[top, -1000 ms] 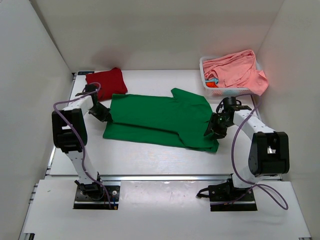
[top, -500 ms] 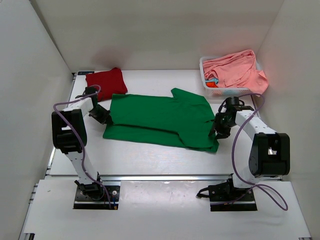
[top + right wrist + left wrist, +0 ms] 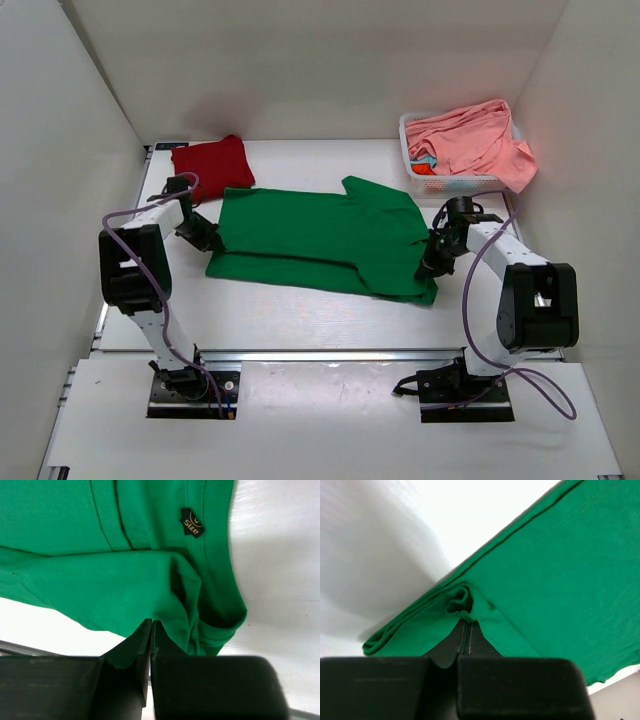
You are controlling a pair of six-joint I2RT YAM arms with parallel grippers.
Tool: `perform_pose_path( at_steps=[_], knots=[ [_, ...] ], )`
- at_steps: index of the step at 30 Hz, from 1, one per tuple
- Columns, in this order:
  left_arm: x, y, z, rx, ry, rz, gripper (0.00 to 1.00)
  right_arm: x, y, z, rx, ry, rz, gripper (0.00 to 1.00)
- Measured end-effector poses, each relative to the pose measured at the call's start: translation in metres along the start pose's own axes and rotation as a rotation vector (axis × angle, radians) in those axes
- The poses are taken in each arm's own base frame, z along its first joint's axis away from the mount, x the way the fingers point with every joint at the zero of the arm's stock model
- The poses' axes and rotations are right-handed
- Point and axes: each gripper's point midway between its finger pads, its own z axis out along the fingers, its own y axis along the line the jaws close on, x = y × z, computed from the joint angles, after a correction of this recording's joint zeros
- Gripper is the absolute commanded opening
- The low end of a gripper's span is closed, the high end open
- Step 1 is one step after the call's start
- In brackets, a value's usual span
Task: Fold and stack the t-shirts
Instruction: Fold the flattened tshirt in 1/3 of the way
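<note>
Both left gripper (image 3: 464,624) and right gripper (image 3: 151,624) clamp green t-shirt (image 3: 320,235) edges tightly.

Bright, even overhead light on the flat white surface (image 3: 300,320) — soft grey shadows edge the bright green cloth t-shirt (image 3: 320,235), sharp in both wrist views.

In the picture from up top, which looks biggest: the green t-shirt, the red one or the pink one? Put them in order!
1. green t-shirt: spread out, biggest by far.
2. pink t-shirt: bunched over the basket.
3. red t-shirt: folded small.
Pink is bunched and red is folded, so this is only how they look.
</note>
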Motion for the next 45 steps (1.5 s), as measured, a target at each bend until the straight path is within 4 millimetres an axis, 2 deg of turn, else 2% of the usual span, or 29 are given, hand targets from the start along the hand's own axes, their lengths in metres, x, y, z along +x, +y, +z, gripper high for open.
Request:
perform_pose_path(
  at_steps=[4, 8, 14, 19, 23, 27, 32, 38, 42, 45],
  knots=[
    [0.003, 0.005, -0.006, 0.006, -0.004, -0.004, 0.00, 0.001, 0.001, -0.001, -0.003, -0.002, -0.005, 0.00],
    [0.007, 0.008, -0.013, 0.020, -0.010, -0.004, 0.00, -0.002, 0.000, -0.010, 0.000, -0.049, -0.005, 0.23],
    [0.015, 0.012, -0.015, 0.025, -0.003, -0.002, 0.00, 0.003, -0.011, -0.009, 0.026, -0.062, 0.002, 0.28],
    [0.017, 0.011, -0.015, 0.030, -0.001, 0.002, 0.00, 0.014, -0.020, -0.001, 0.047, -0.035, 0.011, 0.27],
    [0.017, 0.009, -0.016, 0.040, -0.006, 0.005, 0.00, 0.013, -0.022, 0.002, 0.057, -0.035, 0.008, 0.09],
    [0.019, 0.010, -0.018, 0.044, -0.008, 0.006, 0.00, 0.012, -0.022, 0.002, 0.059, -0.036, 0.003, 0.00],
    [0.021, 0.012, -0.019, 0.045, -0.005, 0.005, 0.00, 0.007, -0.017, -0.004, 0.047, -0.047, 0.001, 0.00],
    [0.018, 0.011, -0.029, 0.063, -0.021, 0.006, 0.00, 0.001, 0.000, -0.029, -0.012, -0.113, -0.024, 0.00],
    [0.018, 0.010, -0.042, 0.083, -0.044, 0.014, 0.00, 0.005, 0.012, -0.048, -0.070, -0.158, -0.039, 0.03],
    [0.021, 0.011, -0.049, 0.097, -0.057, 0.023, 0.00, 0.015, 0.014, -0.051, -0.098, -0.164, -0.044, 0.04]
  ],
)
